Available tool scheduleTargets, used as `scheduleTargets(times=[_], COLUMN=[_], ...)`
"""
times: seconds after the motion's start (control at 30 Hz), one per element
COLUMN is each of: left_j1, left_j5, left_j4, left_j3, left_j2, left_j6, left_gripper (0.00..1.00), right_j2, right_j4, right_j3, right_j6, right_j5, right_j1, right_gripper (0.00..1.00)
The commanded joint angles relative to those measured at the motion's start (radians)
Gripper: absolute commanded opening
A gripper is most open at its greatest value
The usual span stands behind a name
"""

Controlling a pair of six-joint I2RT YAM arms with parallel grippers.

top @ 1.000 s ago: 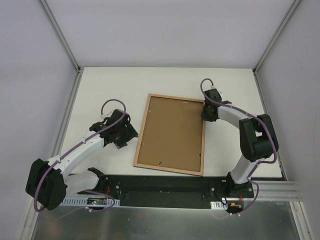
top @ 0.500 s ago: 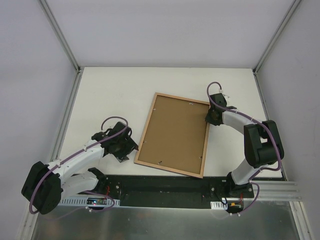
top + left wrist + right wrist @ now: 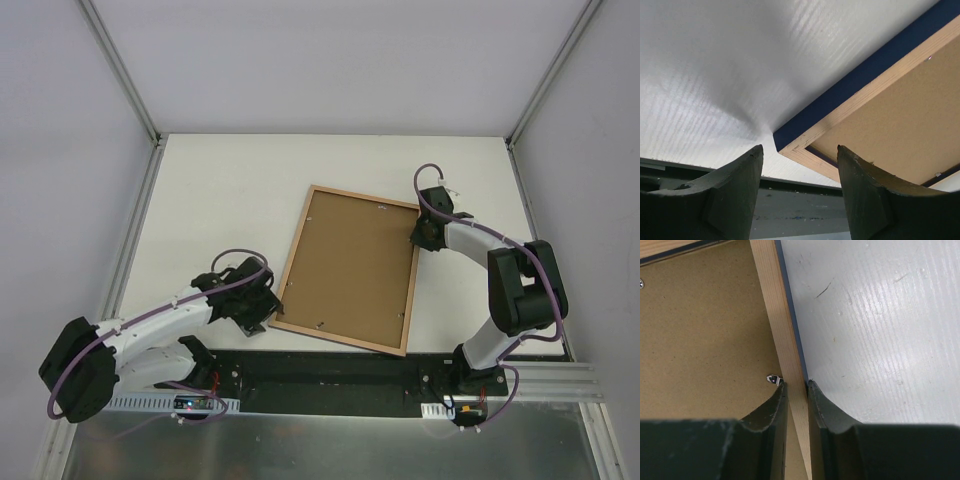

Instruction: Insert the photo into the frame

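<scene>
Frame [image 3: 291, 257] face down on white table [image 3: 220, 200], brown backing board [image 3: 348, 268] up, right gripper [image 3: 796, 385] pinching its right rail, left gripper [image 3: 800, 150] fingers spread wide, near-left corner between them.

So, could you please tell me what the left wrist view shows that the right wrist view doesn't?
Only the left wrist view shows the frame's near left corner, just ahead of the open left gripper and apparently untouched. Only the right wrist view shows the right gripper shut on the frame's wooden rail, beside a small metal tab. Both show the frame lying back up, its brown board and the white table.
</scene>
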Motion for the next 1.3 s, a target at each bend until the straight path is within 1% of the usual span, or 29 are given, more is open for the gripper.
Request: scheduleTargets(times=[0.0, 0.1, 0.2, 0.23, 0.27, 0.3, 0.37, 0.4, 0.43, 0.47, 0.5, 0.57, 0.63, 0.7, 0.77, 0.83, 0.93, 1.03, 1.13, 1.17, 1.27], left_j1=[-0.045, -0.058, -0.058, -0.056, -0.056, -0.055, -0.044, -0.038, -0.024, -0.009, 0.009, 0.06, 0.124, 0.193, 0.259, 0.305, 0.385, 0.465, 0.523, 0.537, 0.56], left_j5=[-0.006, -0.023, -0.061, -0.073, -0.085, -0.098, -0.121, -0.128, -0.138, -0.145, -0.159, -0.174, -0.188, -0.191, -0.159, -0.156, -0.153, -0.038, 0.064, 0.085, 0.123], left_j4=[-0.036, -0.034, -0.034, -0.034, -0.034, -0.036, -0.034, -0.033, -0.033, -0.031, -0.031, -0.025, -0.005, 0.061, 0.143, 0.225, 0.315, 0.427, 0.446, 0.426, 0.394], left_j3=[-0.001, 0.018, 0.039, 0.045, 0.053, 0.061, 0.079, 0.085, 0.096, 0.108, 0.125, 0.148, 0.159, 0.148, 0.131, 0.119, 0.102, 0.087, 0.14, 0.165, 0.196], left_j2=[0.032, 0.073, 0.112, 0.127, 0.135, 0.146, 0.162, 0.172, 0.185, 0.199, 0.214, 0.253, 0.282, 0.296, 0.297, 0.299, 0.305, 0.32, 0.374, 0.409, 0.434], left_j6=[-0.103, -0.109, -0.091, -0.083, -0.077, -0.068, -0.047, -0.033, -0.002, 0.04, 0.086, 0.169, 0.244, 0.326, 0.406, 0.497, 0.591, 0.68, 0.73, 0.733, 0.659], left_gripper=[0.59, 0.57, 0.49, 0.45, 0.42, 0.4, 0.36, 0.34, 0.29, 0.24, 0.21, 0.16, 0.12, 0.1, 0.07, 0.07, 0.08, 0.09, 0.12, 0.14, 0.32], right_j2=[0.007, 0.007, 0.001, -0.002, -0.003, -0.006, -0.019, -0.031, -0.048, -0.066, -0.08, -0.109, -0.135, -0.16, -0.181, -0.198, -0.212, -0.22, -0.235, -0.24, -0.255], right_j4=[-0.033, -0.031, -0.031, -0.033, -0.033, -0.036, -0.036, -0.037, -0.036, -0.036, -0.04, -0.054, -0.074, -0.089, -0.103, -0.122, -0.134, -0.142, -0.135, -0.135, -0.129], right_j3=[-0.006, -0.006, -0.008, -0.008, -0.009, -0.011, -0.014, -0.02, -0.025, -0.028, -0.029, -0.025, -0.011, -0.002, 0.007, 0.018, 0.027, 0.026, 0.007, 0.0, -0.026], right_j6=[0.031, 0.031, 0.025, 0.017, 0.014, 0.006, -0.007, -0.015, -0.027, -0.037, -0.044, -0.061, -0.07, -0.077, -0.092, -0.107, -0.126, -0.138, -0.141, -0.144, -0.149], right_j5=[0.007, 0.002, -0.009, -0.012, -0.015, -0.016, -0.028, -0.033, -0.041, -0.042, -0.045, -0.055, -0.061, -0.062, -0.059, -0.056, -0.067, -0.078, -0.085, -0.091, -0.094], right_j1=[-0.008, -0.007, -0.007, -0.007, -0.008, -0.008, -0.008, -0.007, -0.007, -0.007, -0.008, -0.007, -0.007, -0.007, -0.007, -0.007, -0.007, -0.008, -0.007, -0.007, -0.007], right_gripper=[0.01, 0.01, 0.01, 0.01, 0.03, 0.08, 0.23, 0.32, 0.41, 0.47, 0.52, 0.56, 0.57, 0.58, 0.59, 0.6, 0.61, 0.61, 0.61, 0.61, 0.62])
